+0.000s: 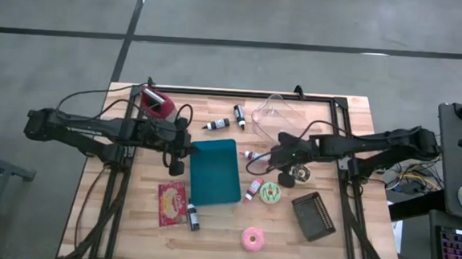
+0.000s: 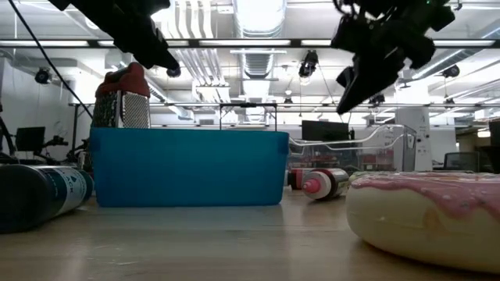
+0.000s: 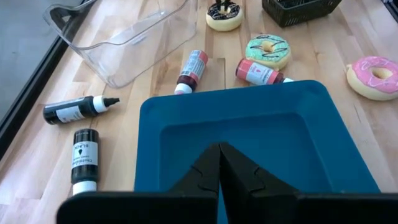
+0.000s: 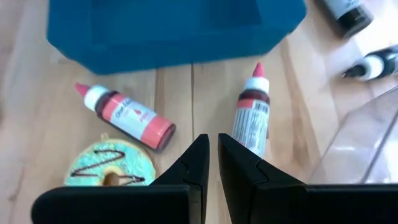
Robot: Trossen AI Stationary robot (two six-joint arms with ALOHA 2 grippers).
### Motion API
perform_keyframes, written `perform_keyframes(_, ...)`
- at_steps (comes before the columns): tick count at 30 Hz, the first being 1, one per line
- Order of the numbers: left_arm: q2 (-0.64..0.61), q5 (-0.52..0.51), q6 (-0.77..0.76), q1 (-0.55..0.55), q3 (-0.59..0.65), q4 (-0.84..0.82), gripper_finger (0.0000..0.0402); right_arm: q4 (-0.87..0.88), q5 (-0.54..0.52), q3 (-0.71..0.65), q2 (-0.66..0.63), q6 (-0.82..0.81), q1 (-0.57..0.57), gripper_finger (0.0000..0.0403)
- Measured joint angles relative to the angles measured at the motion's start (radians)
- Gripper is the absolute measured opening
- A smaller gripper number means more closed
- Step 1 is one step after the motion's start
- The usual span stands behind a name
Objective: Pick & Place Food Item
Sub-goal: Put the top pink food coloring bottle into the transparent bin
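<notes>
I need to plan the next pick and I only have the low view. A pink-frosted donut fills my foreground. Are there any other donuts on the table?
Observer: Yes. From above, a green-frosted donut lies just right of the teal tray, farther back than your pink donut.
Operator: Is anything in the tray? I only see its wall.
Observer: Nothing. The left wrist view looks into it and it is bare inside. The left claw hangs shut over its edge.
Operator: And the right claw?
Observer: The right claw is above the table between two red-labelled bottles, with the green donut beside it. It holds nothing.
</notes>
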State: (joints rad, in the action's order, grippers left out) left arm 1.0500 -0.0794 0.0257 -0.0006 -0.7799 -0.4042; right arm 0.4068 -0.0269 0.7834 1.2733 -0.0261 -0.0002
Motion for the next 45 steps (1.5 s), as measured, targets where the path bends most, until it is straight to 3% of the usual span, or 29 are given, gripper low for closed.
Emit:
perform_keyframes(15,-0.001,0.000,0.000,0.000,0.000,0.000,0.0009,-0.010,0.001,0.000,0.226,-0.055,0.000,0.0034)
perform_keyframes(22,-0.001,0.000,0.000,0.000,0.000,0.000,0.0009,-0.025,-0.003,0.003,0.266,-0.076,-0.005,0.0034)
perform_keyframes(28,-0.001,0.000,0.000,0.000,0.000,0.000,0.0009,0.068,-0.059,0.074,0.294,-0.118,-0.005,0.0039)
perform_keyframes(34,-0.001,0.000,-0.010,0.000,0.000,0.000,0.0009,0.164,-0.131,0.179,0.334,-0.123,-0.004,0.0083)
perform_keyframes(45,0.020,-0.052,-0.041,0.000,0.000,0.003,0.0009,0.221,-0.133,0.303,0.451,-0.076,0.001,0.0209)
